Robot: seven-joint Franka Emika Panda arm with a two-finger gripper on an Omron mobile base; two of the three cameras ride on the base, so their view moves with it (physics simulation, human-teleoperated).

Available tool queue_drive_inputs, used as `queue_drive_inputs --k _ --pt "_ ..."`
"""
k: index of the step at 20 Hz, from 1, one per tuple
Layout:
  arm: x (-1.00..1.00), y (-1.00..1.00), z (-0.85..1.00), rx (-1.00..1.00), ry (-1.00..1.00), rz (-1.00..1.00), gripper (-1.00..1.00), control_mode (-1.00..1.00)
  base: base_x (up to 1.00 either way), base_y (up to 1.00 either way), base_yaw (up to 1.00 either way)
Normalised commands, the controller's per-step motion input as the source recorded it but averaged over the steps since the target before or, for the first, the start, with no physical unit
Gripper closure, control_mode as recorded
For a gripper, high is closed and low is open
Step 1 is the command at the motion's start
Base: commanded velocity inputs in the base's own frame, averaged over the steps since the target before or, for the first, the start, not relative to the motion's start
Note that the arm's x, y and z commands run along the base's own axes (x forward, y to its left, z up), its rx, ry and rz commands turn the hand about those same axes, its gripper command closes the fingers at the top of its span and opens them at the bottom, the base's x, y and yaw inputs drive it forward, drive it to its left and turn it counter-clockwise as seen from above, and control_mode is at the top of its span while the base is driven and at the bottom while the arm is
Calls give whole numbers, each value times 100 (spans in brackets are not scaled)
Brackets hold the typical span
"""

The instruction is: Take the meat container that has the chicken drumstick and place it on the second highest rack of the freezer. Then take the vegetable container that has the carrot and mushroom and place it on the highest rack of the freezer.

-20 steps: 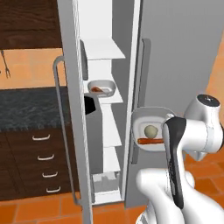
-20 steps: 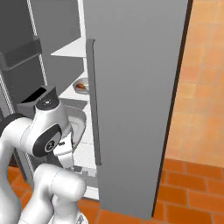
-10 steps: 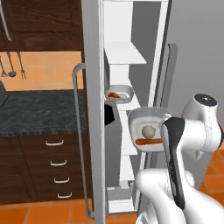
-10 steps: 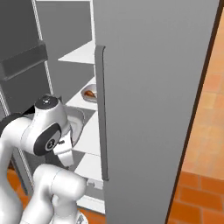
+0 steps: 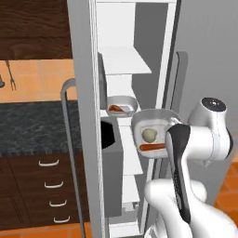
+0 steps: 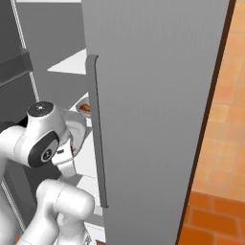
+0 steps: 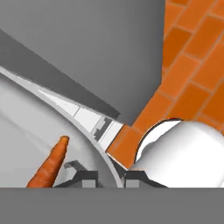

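The vegetable container (image 5: 155,122), a pale grey tray, hangs in front of the open freezer (image 5: 122,32). In it lie the cream mushroom (image 5: 148,135) and the orange carrot (image 5: 152,147). My gripper (image 7: 109,176) is shut on the container's rim (image 7: 94,145), one fingertip (image 7: 86,177) inside beside the carrot (image 7: 49,167) and one outside. The meat container (image 5: 122,106) with the reddish chicken drumstick (image 5: 115,109) rests on the second highest rack (image 5: 108,114). Above it is the highest rack (image 5: 124,60), bare. From the right base view the meat container (image 6: 84,107) peeks past the door edge.
An open grey door with a long bar handle (image 5: 66,148) and dark dispenser panel (image 5: 108,135) stands left of the opening. A second wide grey door (image 6: 153,95) flanks the right side. Dark counter (image 5: 32,128) and drawers (image 5: 44,186) lie further left. Orange tiles (image 7: 192,65) cover the floor.
The whole picture has shifted: the base has driven nearer, and the freezer now looks larger. The vegetable container stays held in the same place relative to the arm.
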Motion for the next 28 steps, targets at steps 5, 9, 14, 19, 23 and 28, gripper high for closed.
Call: queue_drive_inputs --k 5,9,14,19,23,28 --pt "3 55 100 -11 -39 0 100 -100 0 0 0" --pt "-28 69 100 -13 -36 10 100 -100 0 0 0" --pt "86 22 100 -3 -10 -2 100 -100 0 0 0" --pt "96 -16 62 6 33 -1 100 -100 0 0 0" --pt "93 12 26 0 16 -12 100 -100 0 0 0" --pt "75 19 12 -7 1 -15 100 -100 0 0 0"
